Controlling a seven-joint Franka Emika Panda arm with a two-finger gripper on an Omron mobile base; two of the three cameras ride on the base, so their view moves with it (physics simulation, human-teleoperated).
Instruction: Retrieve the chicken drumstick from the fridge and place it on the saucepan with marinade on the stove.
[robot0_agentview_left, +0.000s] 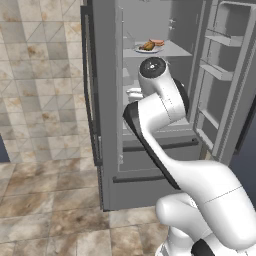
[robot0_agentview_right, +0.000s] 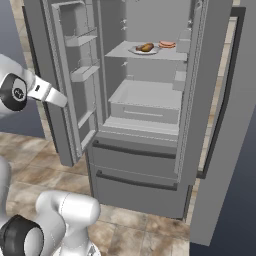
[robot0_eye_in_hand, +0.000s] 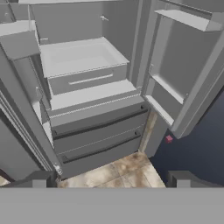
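Observation:
The fridge (robot0_agentview_left: 107, 100) (robot0_agentview_right: 140, 165) (robot0_eye_in_hand: 96, 127) stands with both upper doors swung open. On its upper shelf lies the chicken drumstick (robot0_agentview_left: 147, 46) (robot0_agentview_right: 146, 47), a small orange-brown piece on a white plate (robot0_agentview_left: 150, 50) (robot0_agentview_right: 140, 51). In the hand view my gripper (robot0_eye_in_hand: 112, 179) is open with nothing between its fingertips (robot0_eye_in_hand: 37, 179), and it looks down at the crisper bin and the two lower drawers, well below the drumstick's shelf. The saucepan with marinade and the stove are out of view.
A reddish food item (robot0_agentview_left: 156, 42) (robot0_agentview_right: 167, 44) lies behind the plate. Open doors with shelf bins flank the opening (robot0_agentview_left: 225, 75) (robot0_agentview_right: 75, 75) (robot0_agentview_right: 220, 125). A tiled wall (robot0_agentview_left: 45, 75) is to the left, with tiled floor (robot0_eye_in_hand: 127, 168) in front.

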